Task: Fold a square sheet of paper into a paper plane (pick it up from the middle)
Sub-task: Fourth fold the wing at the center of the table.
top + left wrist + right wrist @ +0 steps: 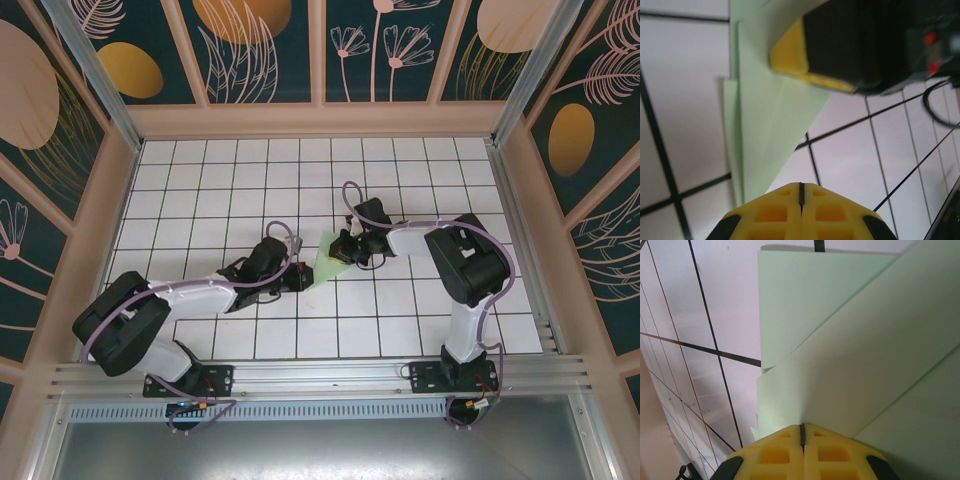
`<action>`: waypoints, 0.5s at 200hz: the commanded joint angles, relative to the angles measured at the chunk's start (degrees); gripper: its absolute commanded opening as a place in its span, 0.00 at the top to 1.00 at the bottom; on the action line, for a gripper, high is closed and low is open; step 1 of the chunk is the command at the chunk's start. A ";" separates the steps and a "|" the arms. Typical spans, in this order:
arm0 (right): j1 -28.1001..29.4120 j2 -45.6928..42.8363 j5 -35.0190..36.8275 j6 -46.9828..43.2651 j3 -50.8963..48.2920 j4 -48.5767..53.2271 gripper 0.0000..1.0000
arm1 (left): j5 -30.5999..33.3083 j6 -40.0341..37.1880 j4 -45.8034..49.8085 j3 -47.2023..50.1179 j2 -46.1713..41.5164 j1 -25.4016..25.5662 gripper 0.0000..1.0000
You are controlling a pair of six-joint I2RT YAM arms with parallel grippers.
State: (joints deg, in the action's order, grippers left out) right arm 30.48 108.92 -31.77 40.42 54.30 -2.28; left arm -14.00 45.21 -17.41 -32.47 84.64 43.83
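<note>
Left gripper (801, 187) and right gripper (802, 427) fingers both fully together, tips over the part-folded green paper (321, 270) on the tiled table (200, 180).

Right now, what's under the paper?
The paper lies on the white grid table; whatever its folds cover is hidden.

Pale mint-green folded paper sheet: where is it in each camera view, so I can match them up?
Top external: the pale mint-green folded paper sheet lies just below picture centre.
Left wrist: left of centre, running top to bottom.
Right wrist: centre and right.
Shared landmark: black grid lines of the white tiled table.
</note>
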 commanded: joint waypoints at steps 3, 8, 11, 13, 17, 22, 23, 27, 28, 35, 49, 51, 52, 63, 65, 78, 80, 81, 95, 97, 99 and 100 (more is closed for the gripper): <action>-0.68 5.31 10.37 -0.74 -1.78 8.02 1.00 | 1.22 -0.49 -1.16 -3.13 4.59 0.20 1.00; -0.73 5.22 10.26 -0.80 -1.78 7.92 1.00 | 1.08 -0.42 -0.95 -3.53 5.59 0.18 1.00; -0.69 5.17 10.26 -0.81 -1.83 7.88 1.00 | 0.97 -0.31 -0.85 -3.76 6.28 0.15 1.00; -0.69 5.16 10.20 -0.84 -1.81 7.86 1.00 | 0.90 -0.24 -0.80 -3.86 6.67 0.12 1.00; -0.68 4.95 10.12 -0.87 -1.83 7.91 1.00 | 0.82 -0.09 -0.99 -3.98 7.39 0.18 1.00; -0.68 4.83 9.99 -1.03 -1.83 7.70 1.00 | 0.51 0.08 -1.09 -4.08 8.24 0.14 1.00; -0.68 4.86 9.94 -0.99 -1.83 7.72 1.00 | 0.48 0.21 -1.09 -4.13 8.38 0.12 1.00; -0.68 4.66 9.69 -1.13 -1.81 7.50 1.00 | 0.23 0.37 -1.17 -4.22 8.95 0.15 1.00; -0.68 4.65 9.61 -1.22 -1.86 7.44 1.00 | 0.21 0.43 -1.15 -4.25 9.13 0.17 1.00; -0.64 4.18 9.08 -1.71 -1.98 6.68 1.00 | -0.19 0.77 -1.16 -4.28 10.05 0.16 1.00; -0.51 2.79 8.95 -2.56 -2.17 5.47 1.00 | -0.58 1.56 -1.07 -3.88 11.38 0.19 1.00; -0.51 2.57 8.99 -2.68 -2.16 5.30 1.00 | -0.61 1.62 -0.99 -3.84 11.52 0.15 1.00; -0.51 2.50 9.00 -2.74 -2.13 5.29 1.00 | -0.60 1.67 -0.93 -3.79 11.60 0.18 1.00; -0.51 1.64 8.68 -3.84 -1.76 4.87 1.00 | -0.51 1.84 -0.09 -3.45 12.24 0.20 1.00; -0.51 1.55 8.55 -4.08 -1.64 4.87 1.00 | -0.44 1.88 0.11 -3.38 12.35 0.20 1.00; -0.51 0.89 7.50 -5.64 -0.74 4.56 1.00 | -0.11 2.24 1.24 -2.85 12.69 0.14 1.00; -0.51 0.77 7.33 -5.84 -0.66 4.43 1.00 | -0.14 2.36 1.33 -2.75 12.73 0.18 1.00; -0.51 0.77 7.25 -6.00 -0.54 4.41 1.00 | -0.19 2.39 1.33 -2.72 12.74 0.19 1.00; -0.38 -0.49 6.42 -7.93 0.29 3.71 1.00 | -0.17 3.08 1.49 -1.70 12.83 0.20 1.00; -0.34 -0.71 6.27 -8.24 0.35 3.50 1.00 | -0.20 3.16 1.37 -1.52 12.83 0.20 1.00; -0.34 -1.03 6.21 -8.54 0.40 3.31 1.00 | -0.23 3.27 1.27 -1.34 12.83 0.16 1.00; -0.29 -1.10 6.16 -8.70 0.43 3.15 1.00 | -0.23 3.37 1.25 -1.27 12.83 0.18 1.00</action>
State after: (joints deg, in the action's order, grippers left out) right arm 30.55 108.47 -31.73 36.71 54.35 -2.26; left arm -13.87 46.83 -18.24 -35.83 96.42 43.83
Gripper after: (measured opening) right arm 0.058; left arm 0.065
